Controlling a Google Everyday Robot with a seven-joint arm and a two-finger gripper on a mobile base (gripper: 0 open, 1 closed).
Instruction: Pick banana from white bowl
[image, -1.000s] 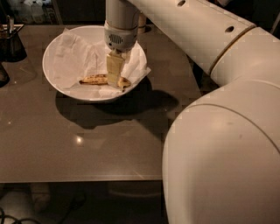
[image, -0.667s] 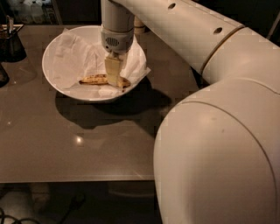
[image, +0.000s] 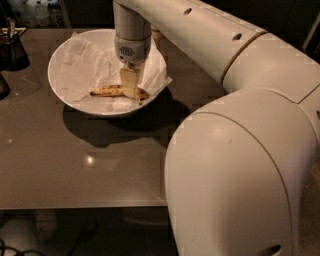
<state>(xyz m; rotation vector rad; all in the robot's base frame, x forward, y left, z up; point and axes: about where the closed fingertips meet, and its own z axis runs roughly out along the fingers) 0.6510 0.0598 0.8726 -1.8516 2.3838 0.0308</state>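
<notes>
The banana (image: 107, 91), yellow with brown speckles, lies flat on the crumpled white paper in the white bowl (image: 54, 84), near the bowl's front. My gripper (image: 129, 86) reaches straight down into the bowl and sits on the banana's right part, hiding that stretch of it. The banana's left end and right tip show on either side of the gripper. The banana rests on the paper and is not lifted.
The bowl stands at the back left of a dark grey table (image: 75, 165). A dark container (image: 12, 50) stands at the table's far left edge. My arm's large white body (image: 235, 165) fills the right half of the view. The table's front edge runs below.
The arm has shifted a little to the left. The gripper stays down on the banana in the bowl, and the banana has not moved.
</notes>
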